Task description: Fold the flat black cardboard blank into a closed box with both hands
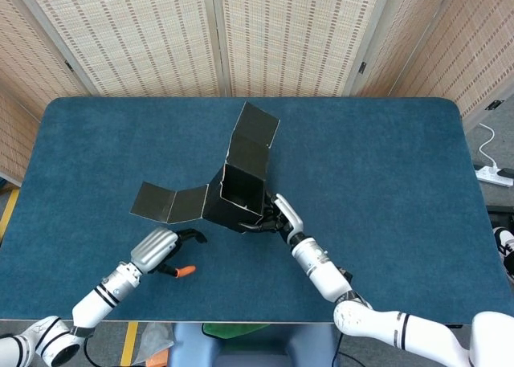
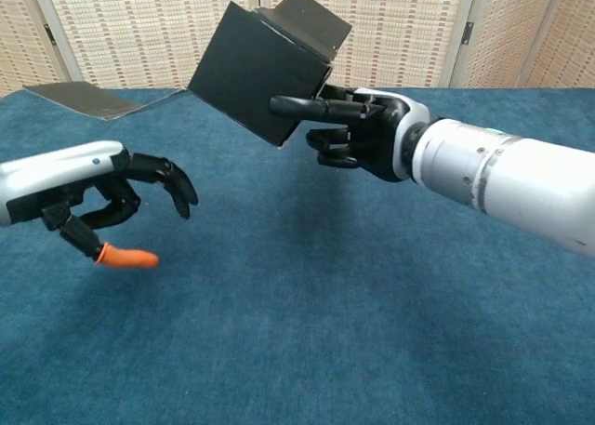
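Observation:
The black cardboard box [image 1: 241, 192] [image 2: 256, 72] is half-folded, its top open. It hangs tilted above the blue table. My right hand [image 1: 279, 217] [image 2: 349, 132] grips its right wall and holds it up. A long side flap [image 1: 170, 203] [image 2: 76, 98] sticks out to the left, and the lid flap [image 1: 255, 128] [image 2: 311, 20] stands out at the far end. My left hand [image 1: 165, 249] [image 2: 110, 200] is low and to the left of the box, apart from it. It holds nothing and its fingers are curled downward. One fingertip is orange.
The blue felt table [image 1: 377, 174] [image 2: 372, 295] spreads wide on all sides of the box. Woven screens [image 1: 281, 30] stand behind the far edge. A white power strip [image 1: 494, 173] lies on the floor off the right side.

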